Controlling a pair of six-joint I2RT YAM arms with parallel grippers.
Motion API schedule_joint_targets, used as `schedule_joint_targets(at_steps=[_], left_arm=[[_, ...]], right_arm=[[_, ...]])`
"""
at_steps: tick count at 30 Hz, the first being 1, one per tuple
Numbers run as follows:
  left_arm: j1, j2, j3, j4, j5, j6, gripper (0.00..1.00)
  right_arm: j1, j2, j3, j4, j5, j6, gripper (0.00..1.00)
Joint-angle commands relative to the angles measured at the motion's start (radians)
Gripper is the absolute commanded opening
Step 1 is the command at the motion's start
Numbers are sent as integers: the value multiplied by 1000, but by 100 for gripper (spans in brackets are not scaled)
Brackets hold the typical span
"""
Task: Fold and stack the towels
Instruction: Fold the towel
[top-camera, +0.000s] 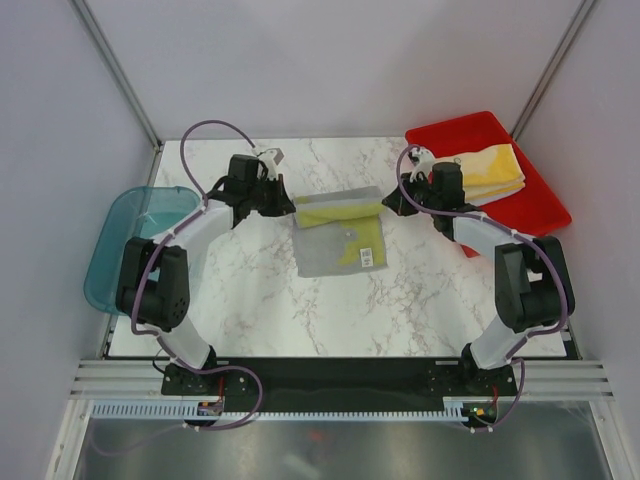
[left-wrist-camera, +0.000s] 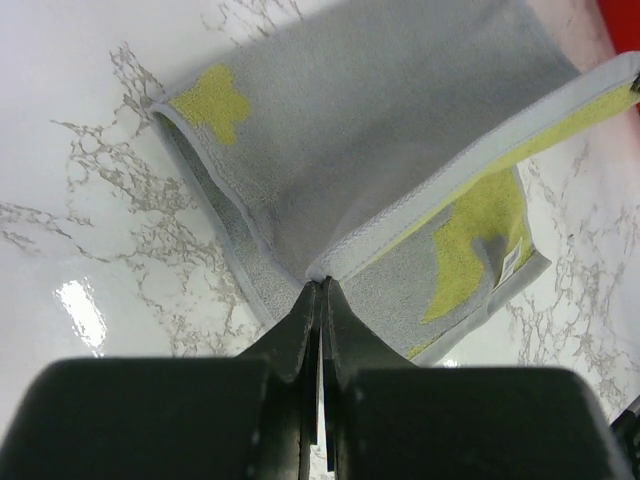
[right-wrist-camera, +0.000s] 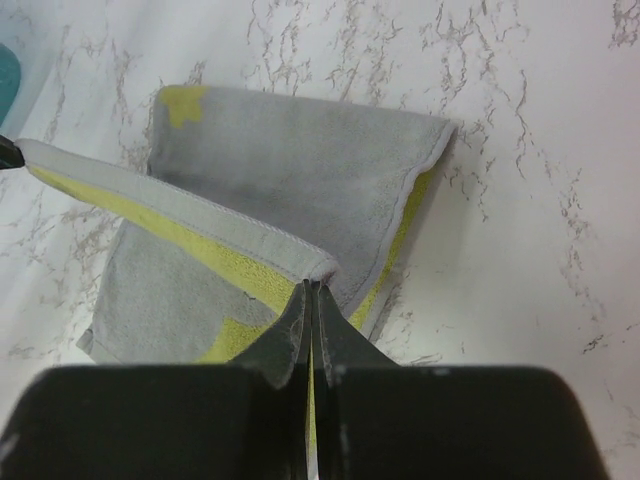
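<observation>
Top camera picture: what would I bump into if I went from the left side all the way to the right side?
teal bin → left end effector → grey and yellow towel → right end effector → red tray
</observation>
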Motion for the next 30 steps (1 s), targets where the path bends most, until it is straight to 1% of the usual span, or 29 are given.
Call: schedule_joint_targets(at_steps=[1, 6, 11, 16, 22, 26, 30], left_arm=[[0, -83, 18, 10, -43, 46, 2], [-8, -113, 5, 2, -60, 72, 2], [-16, -132, 67, -26, -82, 77, 2], [-17, -163, 79, -55, -117, 103, 2], [-40, -181, -28, -55, -123, 86, 2], [-84, -184, -96, -33, -132, 65, 2], [-104, -198, -194, 3, -142, 27, 2]], right_arm=[[-1, -69, 24, 16, -35, 17, 0], [0, -99, -19, 19, -31, 20, 0], [-1, -83, 45, 12, -61, 51, 0], [2, -117, 38, -10, -63, 59, 0], [25, -163, -83, 22, -54, 66, 0], [25, -189, -166, 44, -32, 68, 0], [28, -186, -191, 52, -44, 77, 0]])
